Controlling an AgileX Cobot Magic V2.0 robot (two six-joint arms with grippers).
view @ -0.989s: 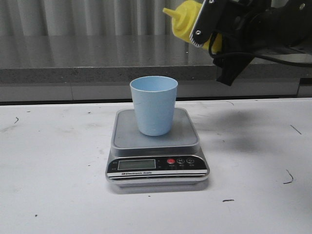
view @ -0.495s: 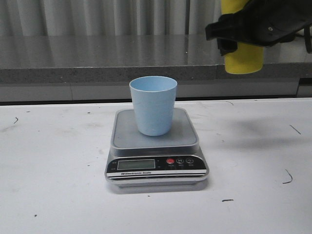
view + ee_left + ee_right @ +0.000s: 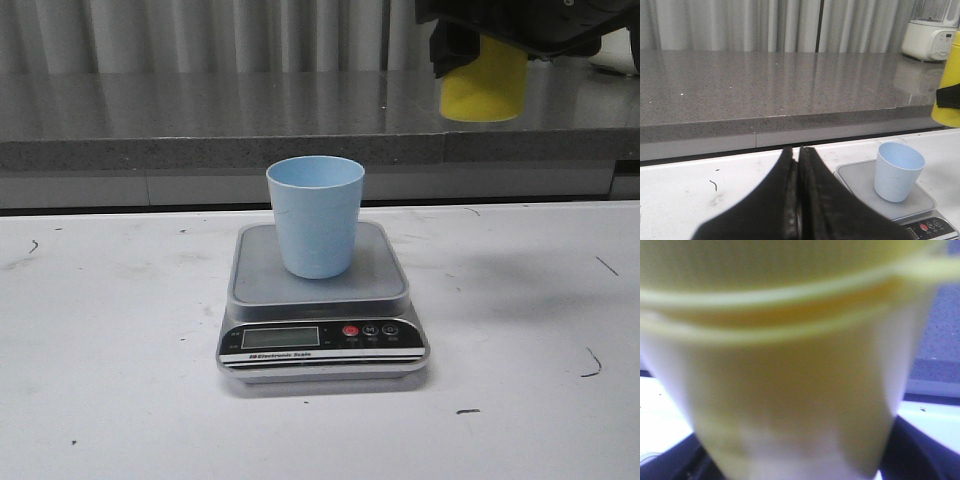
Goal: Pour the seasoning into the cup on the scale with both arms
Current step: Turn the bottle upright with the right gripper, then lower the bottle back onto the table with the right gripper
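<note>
The pale blue cup (image 3: 315,215) stands upright on the silver scale (image 3: 322,300) in the middle of the table. My right gripper (image 3: 500,30) is shut on the yellow seasoning bottle (image 3: 485,88), held upright high above the table, to the right of and behind the cup; only the bottle's base shows below the black fingers. The bottle fills the right wrist view (image 3: 790,365). My left gripper (image 3: 799,160) is shut and empty, left of the scale (image 3: 910,200) and cup (image 3: 898,171); the bottle's edge (image 3: 950,90) shows there at the far right.
A grey stone counter (image 3: 200,120) runs along the back, with curtains behind it. A white appliance (image 3: 932,35) stands on the counter at the right. The white table (image 3: 120,350) bears small dark marks.
My right arm has turned the bottle from tilted with its nozzle pointing left back to upright, then raised it slightly. The cup and scale have not moved.
</note>
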